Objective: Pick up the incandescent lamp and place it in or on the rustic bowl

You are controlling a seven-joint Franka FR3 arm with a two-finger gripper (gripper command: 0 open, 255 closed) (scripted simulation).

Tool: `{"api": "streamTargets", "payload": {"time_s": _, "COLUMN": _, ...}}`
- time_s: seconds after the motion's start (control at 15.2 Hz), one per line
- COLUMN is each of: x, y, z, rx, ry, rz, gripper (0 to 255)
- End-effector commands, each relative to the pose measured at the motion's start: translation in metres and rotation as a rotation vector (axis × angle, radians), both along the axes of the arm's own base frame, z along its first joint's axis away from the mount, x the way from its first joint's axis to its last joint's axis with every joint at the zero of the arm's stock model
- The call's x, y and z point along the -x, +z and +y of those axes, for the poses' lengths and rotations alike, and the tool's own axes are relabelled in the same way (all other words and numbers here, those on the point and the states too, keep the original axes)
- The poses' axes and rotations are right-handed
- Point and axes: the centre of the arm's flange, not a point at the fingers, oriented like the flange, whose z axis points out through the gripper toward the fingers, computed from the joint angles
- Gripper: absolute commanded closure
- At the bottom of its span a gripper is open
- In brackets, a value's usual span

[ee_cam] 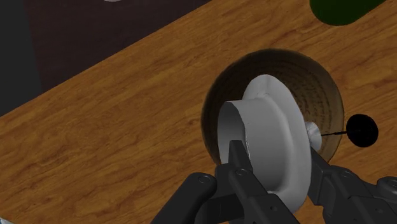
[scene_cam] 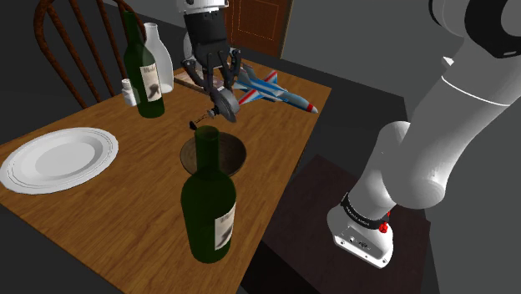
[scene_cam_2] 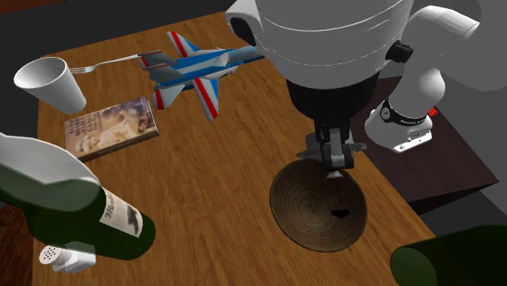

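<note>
Your tool [ee_cam: 278,160] is clamped on the one grey-white dome-shaped lamp [ee_cam: 270,137], held above the single brown ribbed bowl [ee_cam: 318,79] on the wooden surface [ee_cam: 127,127]. You are at the placing step: lower it, probably a little toward the bowl's centre, then release. Two dark green glass bottles stand by: the near bottle [scene_cam: 209,200] beside the bowl, the far bottle [scene_cam: 144,71] well apart.

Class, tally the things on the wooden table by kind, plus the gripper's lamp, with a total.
Dark green wine bottles: 2
White bottle: 1
White round plate: 1
Brown round bowl: 1
White cup: 1
Grey fork: 1
Small white shaker: 1
Picture-covered book: 1
Blue-white-red toy jet: 1
White lamp in gripper: 1
Total: 11
</note>
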Motion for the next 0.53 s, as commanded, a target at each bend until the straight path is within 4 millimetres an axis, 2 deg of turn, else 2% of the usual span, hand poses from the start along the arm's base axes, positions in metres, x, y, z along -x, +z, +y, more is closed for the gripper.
{"api": "streamTargets", "payload": {"time_s": 0.0, "x": 0.001, "y": -0.011, "z": 0.0, "rx": 0.0, "ry": 0.0, "rz": 0.0, "gripper": 255}}
{"api": "streamTargets", "payload": {"time_s": 0.46, "x": 0.001, "y": -0.048, "z": 0.0, "rx": 0.0, "ry": 0.0, "rz": 0.0, "gripper": 255}}
